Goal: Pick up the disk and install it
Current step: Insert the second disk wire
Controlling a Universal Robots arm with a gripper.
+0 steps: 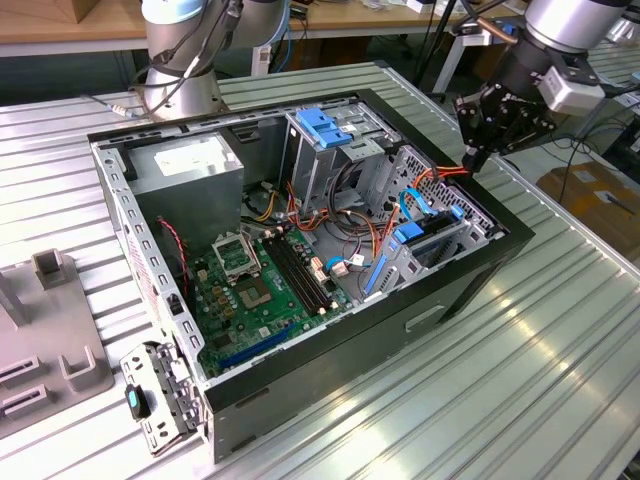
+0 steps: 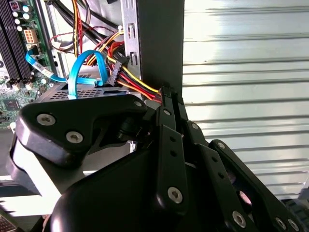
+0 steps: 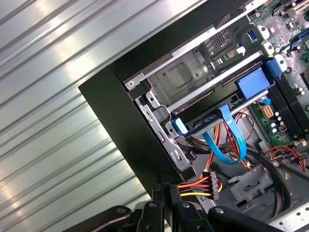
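Jaws closed on the red and yellow power wires hover over the case's (image 1: 470, 280) corner beside the power connector (image 3: 205, 182); the disk (image 3: 219, 118) sits in its bay, blue-railed, cables attached.

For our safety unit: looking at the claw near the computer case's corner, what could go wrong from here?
The claw is gripping the red and yellow power wires; it might pull them too hard. It could also knock the case wall. The blue cable loops by the disk and may catch.
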